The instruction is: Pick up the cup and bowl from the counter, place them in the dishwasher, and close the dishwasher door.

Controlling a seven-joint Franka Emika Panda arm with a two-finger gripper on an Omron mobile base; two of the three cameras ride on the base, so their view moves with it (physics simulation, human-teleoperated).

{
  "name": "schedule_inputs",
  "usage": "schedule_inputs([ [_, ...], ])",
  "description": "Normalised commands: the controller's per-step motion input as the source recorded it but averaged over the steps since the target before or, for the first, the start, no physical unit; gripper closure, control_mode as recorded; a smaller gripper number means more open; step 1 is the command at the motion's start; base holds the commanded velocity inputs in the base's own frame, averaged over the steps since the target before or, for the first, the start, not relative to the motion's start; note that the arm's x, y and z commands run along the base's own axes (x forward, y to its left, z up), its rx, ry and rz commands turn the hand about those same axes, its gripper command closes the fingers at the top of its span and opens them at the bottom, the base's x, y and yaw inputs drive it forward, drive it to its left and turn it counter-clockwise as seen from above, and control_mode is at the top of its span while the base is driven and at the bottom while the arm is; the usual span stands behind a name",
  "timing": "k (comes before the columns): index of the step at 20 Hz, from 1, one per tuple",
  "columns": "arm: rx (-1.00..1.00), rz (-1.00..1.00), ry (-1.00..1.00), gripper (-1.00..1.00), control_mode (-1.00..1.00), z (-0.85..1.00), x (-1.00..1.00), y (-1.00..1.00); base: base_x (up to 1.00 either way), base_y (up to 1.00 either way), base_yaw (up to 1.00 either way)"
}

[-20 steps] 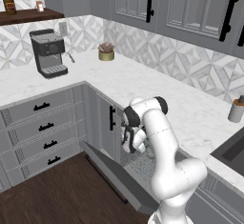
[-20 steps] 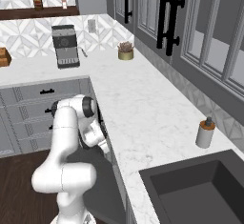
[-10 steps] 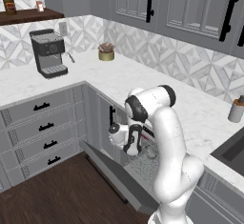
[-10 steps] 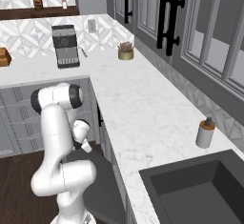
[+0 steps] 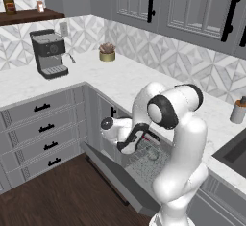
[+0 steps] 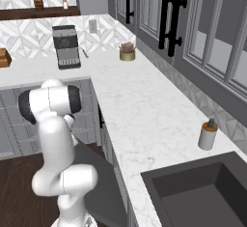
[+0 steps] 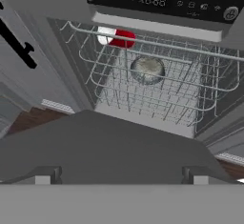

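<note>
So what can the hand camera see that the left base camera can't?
The hand view alone shows the black control strip with white marks. The left base view alone shows the coffee machine, the potted plant and the counter. Both show the bowl in the wire rack and the open dishwasher door.

my arm is folded down low, elbow up, and my hand (image 5: 126, 145) points downward with its fingers apart.
</note>
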Motion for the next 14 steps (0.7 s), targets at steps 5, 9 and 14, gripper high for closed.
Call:
schedule_inputs([
  [5, 0.01, -0.04, -0.08, -1.00, -1.00, 1.00, -0.50, 0.61, 0.00, 0.00, 0.00],
  [9, 0.01, -0.03, -0.04, -1.00, -1.00, 1.00, -0.53, 0.62, 0.00, 0.00, 0.00],
  [14, 0.00, -0.02, -0.01, -1.00, -1.00, 0.85, -0.54, 0.73, 0.00, 0.00, 0.00],
])
